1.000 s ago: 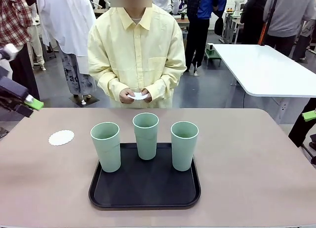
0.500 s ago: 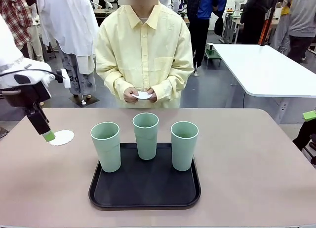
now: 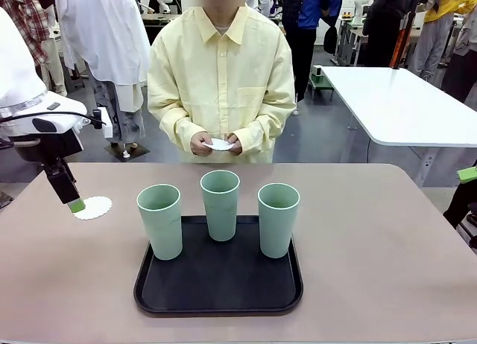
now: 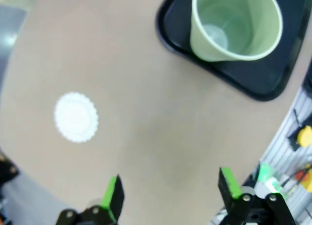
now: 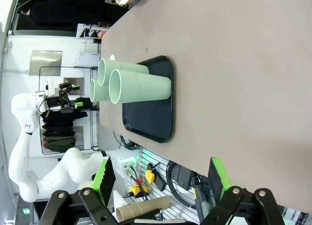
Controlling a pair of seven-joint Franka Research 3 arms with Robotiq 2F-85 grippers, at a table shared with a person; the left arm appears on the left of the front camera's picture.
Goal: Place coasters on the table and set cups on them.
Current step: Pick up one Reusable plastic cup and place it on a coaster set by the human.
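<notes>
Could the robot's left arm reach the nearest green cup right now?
Probably yes. The left gripper hangs with jaws open over the table, and nothing tall stands between it and the leftmost cup at the tray's edge. The flat coaster nearby blocks nothing.

The beige-pink table [image 3: 387, 232] carries a black tray [image 3: 218, 288] and, well left of the tray, one white coaster [image 3: 98, 208]

Three mint-green cups [image 3: 159, 219] stand mid-frame on one black tray [image 3: 223, 284]. One white doily coaster [image 3: 95, 207] lies at left on the counter [image 3: 373, 247]; a second [image 3: 220, 144] shows between a person's two hands [image 3: 201, 144], upper centre.
</notes>
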